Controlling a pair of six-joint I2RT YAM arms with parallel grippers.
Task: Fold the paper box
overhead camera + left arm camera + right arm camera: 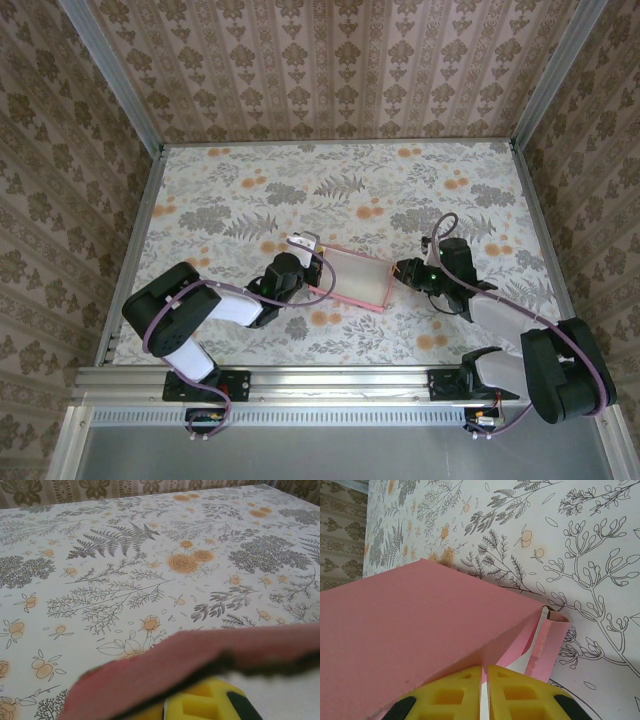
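The paper box [357, 277] lay flat on the counter [250, 190], open, whitish inside up. It was roughly rectangular and sat slightly skewed to the counter's edges, about mid-counter.

In the right wrist view the paper box [410, 630] showed a broad pink outer wall and a short folded side wall. At the box's corner a narrow side flap [551, 642] stood loose, just beside that wall, with a pale edge partly showing.

The right gripper [398, 272] sat at the box's right edge, touching it. In the wrist view the right gripper [484, 672] had its yellow pads [450, 695] almost together with only a thin slit between them. The box's side wall ran down into that slit, so the gripper was clamped on the box.

The left gripper [313, 268] sat at the box's left edge. In the left wrist view, blurred pink cardboard of the paper box [190, 665] crossed the lower frame and lay over one yellow pad [200, 705]. This gripper was closed.

Beyond the box the counter carried a floral print. Patterned walls [330, 60] stood on the far and both lateral sides of the box. An aluminium rail [330, 385] ran along the box's near side.
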